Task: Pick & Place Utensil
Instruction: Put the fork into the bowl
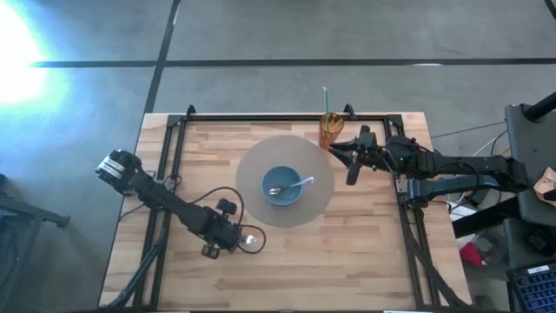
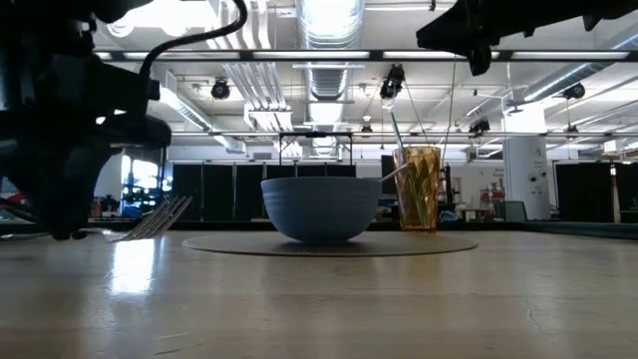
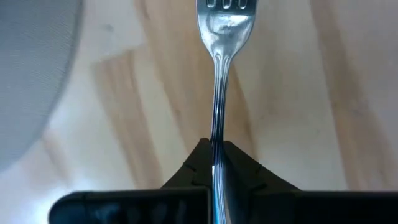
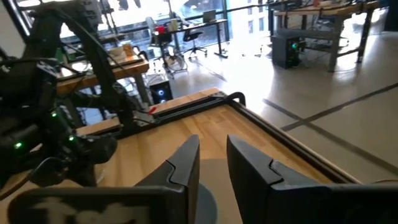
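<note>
- High view: the left gripper [image 1: 246,239] sits low over the table [image 1: 373,252], just off the near-left edge of the round grey mat [image 1: 252,169], with the fork [image 1: 253,239] pinched in its fingers as a bright glint. The blue bowl [image 1: 282,185] in the middle of the mat already has a spoon [image 1: 291,186] lying in it. The right gripper [image 1: 347,156] hangs near the orange cup [image 1: 330,130] at the mat's far-right edge. The risk I see is the fork's head clipping the mat's edge or the bowl's rim if it travels this low.
- Low view: the fork [image 2: 150,221] tilts tines-up at the left, its tip clear of the wood and well short of the bowl [image 2: 320,207]. The cup [image 2: 419,186], with a straw and sticks in it, stands just behind the bowl. A shallow carry could knock the bowl sideways, and a swing too far could reach the cup.
- Left wrist view: the fingers [image 3: 244,167] are pressed together on the fork's [image 3: 219,93] thin handle, far from its head. That hold is narrow and the steel looks slick, so I judge the fork could pivot or slide out on a fast lift.
- Right wrist view: the right gripper's [image 4: 211,163] fingers stand spread with nothing between them, above the table by the mat's right edge. Parked close to the cup, it could cross the left arm's path.
</note>
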